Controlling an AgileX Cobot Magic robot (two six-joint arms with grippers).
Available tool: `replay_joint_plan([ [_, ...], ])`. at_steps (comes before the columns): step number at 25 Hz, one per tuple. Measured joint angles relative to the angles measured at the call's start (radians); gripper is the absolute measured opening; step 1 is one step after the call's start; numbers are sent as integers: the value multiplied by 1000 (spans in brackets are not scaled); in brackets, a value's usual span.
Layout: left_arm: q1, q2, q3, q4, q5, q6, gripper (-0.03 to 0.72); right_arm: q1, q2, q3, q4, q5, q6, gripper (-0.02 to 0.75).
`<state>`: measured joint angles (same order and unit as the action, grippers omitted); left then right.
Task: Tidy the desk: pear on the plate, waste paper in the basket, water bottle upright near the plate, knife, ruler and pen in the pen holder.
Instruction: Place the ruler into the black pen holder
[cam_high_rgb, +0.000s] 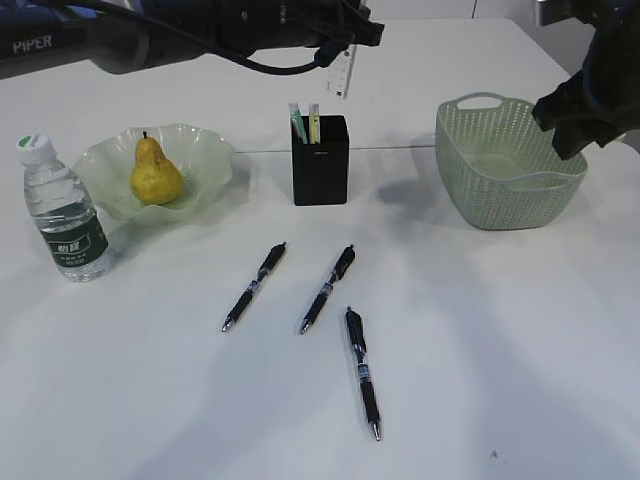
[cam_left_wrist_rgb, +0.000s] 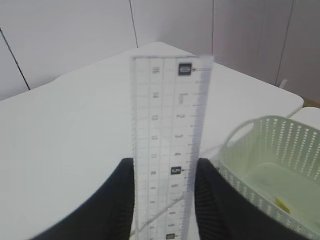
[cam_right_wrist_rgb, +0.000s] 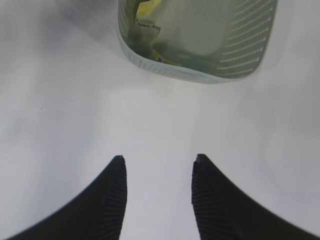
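Ruler, translucent whitish plastic with dark scale marks (cam_left_wrist_rgb: 167, 150), stands clamped between the two black fingers (cam_left_wrist_rgb: 117, 205) of my left gripper (cam_left_wrist_rgb: 165, 200), its long edge running up and down across the wrist camera's view; in the exterior view I see it hanging from the left arm above and behind the matte black square pen holder (cam_high_rgb: 320, 160). The holder stands on the large plain white desk (cam_high_rgb: 480, 350) with two slim pastel knives (cam_high_rgb: 305, 122) poking from its top. My right gripper (cam_right_wrist_rgb: 159, 162) hangs with its fingers apart and nothing between them, over bare desk just beside the sage-green perforated plastic basket (cam_high_rgb: 505, 175), where crumpled bright yellow paper scraps (cam_right_wrist_rgb: 147, 7) lie in a corner of the basket floor. To the left, the small yellow pear (cam_high_rgb: 155, 175) sits upright in the pale green ruffled glass plate (cam_high_rgb: 205, 150), and the small clear plastic water bottle with white cap and dark green label (cam_high_rgb: 65, 210) stands upright just beside that plate. Three dark pens (cam_high_rgb: 328, 290) lie flat on the desk in front of the holder, apart from one another.
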<state>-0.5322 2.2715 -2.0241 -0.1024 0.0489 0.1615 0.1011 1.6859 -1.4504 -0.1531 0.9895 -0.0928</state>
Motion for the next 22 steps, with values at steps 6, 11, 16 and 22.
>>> replay_joint_plan([
  [6, 0, 37, 0, -3, -16, 0, 244, 0, 0, 0, 0, 0, 0, 352],
  [11, 13, 52, 0, -3, -14, 0, 244, 0, 0, 0, -2, -2, 0, 352],
  [16, 30, 62, 0, -7, -22, -2, 244, 0, 0, 0, -2, -2, 0, 352],
  [22, 34, 91, 0, -10, -20, -2, 244, 0, 0, 0, -2, -5, 0, 352],
])
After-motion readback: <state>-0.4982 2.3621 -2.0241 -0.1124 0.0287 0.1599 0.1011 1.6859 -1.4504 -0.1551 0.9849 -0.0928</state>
